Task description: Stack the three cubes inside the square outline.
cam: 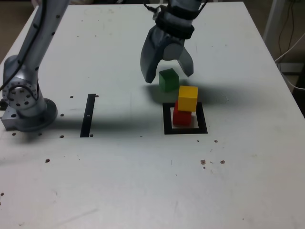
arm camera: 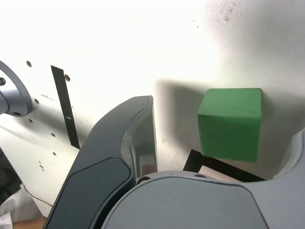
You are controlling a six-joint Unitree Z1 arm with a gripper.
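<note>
Upper centre of the exterior view, the gripper (cam: pixel 170 72) hovers with jaws apart by the green cube (cam: pixel 168 80); the yellow cube (cam: pixel 188 98) tops the red cube (cam: pixel 182 117).

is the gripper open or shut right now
Open: in the exterior view, its jaws stand wide apart, with the green cube showing between them.
</note>
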